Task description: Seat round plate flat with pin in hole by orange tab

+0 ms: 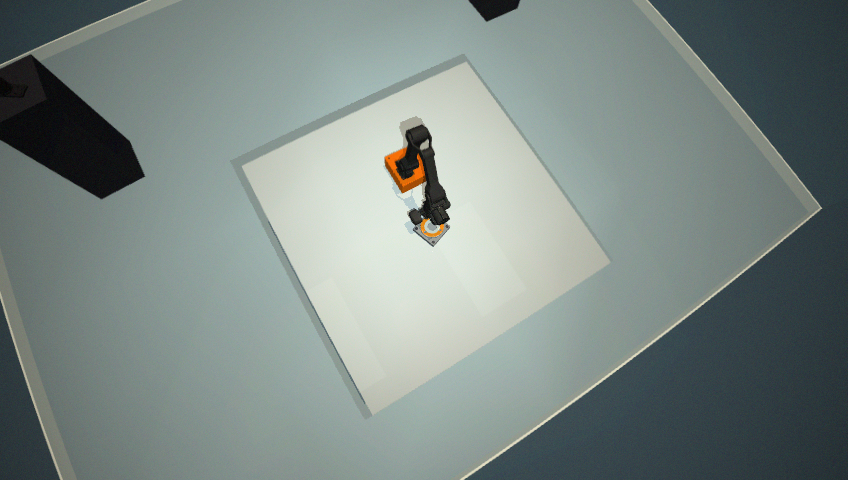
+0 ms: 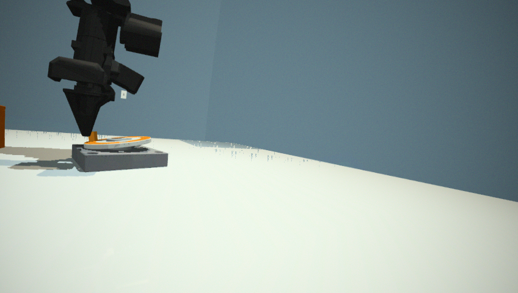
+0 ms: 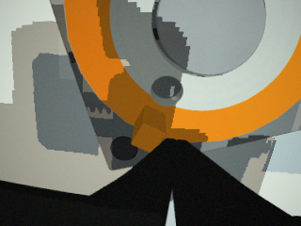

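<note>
The round plate (image 1: 432, 235) (image 2: 116, 145) (image 3: 221, 123), white with an orange ring, sits around the grey post (image 3: 212, 33). In the exterior view it is tilted over the grey square base (image 2: 127, 160) (image 3: 101, 124), lower at the tab side and raised at the right. The orange tab (image 2: 93, 136) (image 3: 150, 129) stands up at its edge. The hole (image 3: 166, 88) beside the tab looks dark with a small pale mark inside; I cannot tell whether this is the pin. My gripper (image 2: 85, 135) (image 3: 175, 149) is shut and empty, tips beside the tab, touching or very close.
The arm's orange mount (image 1: 395, 169) (image 2: 1, 127) stands on the pale table (image 1: 368, 261) behind the base. A large dark box (image 1: 83, 136) is at the far left, beyond the table, and another dark block (image 1: 495, 7) is at the top edge.
</note>
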`<state>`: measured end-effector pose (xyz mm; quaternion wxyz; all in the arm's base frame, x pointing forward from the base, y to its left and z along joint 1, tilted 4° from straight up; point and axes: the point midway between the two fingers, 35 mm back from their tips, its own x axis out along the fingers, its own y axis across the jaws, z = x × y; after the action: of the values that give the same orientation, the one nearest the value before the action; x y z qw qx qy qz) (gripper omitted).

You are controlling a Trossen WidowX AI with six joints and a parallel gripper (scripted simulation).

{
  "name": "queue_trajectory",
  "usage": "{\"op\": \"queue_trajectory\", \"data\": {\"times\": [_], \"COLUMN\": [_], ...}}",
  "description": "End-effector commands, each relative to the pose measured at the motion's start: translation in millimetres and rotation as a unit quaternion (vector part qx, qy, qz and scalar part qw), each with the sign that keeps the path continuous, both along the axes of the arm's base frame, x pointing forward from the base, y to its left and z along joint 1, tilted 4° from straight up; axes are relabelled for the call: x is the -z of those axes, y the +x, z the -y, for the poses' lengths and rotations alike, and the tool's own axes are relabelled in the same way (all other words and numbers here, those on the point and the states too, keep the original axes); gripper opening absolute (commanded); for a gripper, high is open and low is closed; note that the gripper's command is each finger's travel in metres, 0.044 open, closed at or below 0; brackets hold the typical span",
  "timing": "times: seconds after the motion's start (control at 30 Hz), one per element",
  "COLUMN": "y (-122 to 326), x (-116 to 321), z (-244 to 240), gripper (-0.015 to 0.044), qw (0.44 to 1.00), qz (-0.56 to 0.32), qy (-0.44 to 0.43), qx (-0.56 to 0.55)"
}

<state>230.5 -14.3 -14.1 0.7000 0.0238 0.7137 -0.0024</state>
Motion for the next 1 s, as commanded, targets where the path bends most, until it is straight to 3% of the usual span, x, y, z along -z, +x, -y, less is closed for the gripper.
{"op": "queue_trajectory", "data": {"times": [0.0,0.97], "y": [3.9,10.7], "x": [-1.0,-2.8], "z": [-8.6,-21.3], "gripper": [0.0,0.0], "qw": [1.0,1.0], "qz": [0.006,0.007], "qy": [0.015,0.015], "qx": [-0.006,-0.006]}}
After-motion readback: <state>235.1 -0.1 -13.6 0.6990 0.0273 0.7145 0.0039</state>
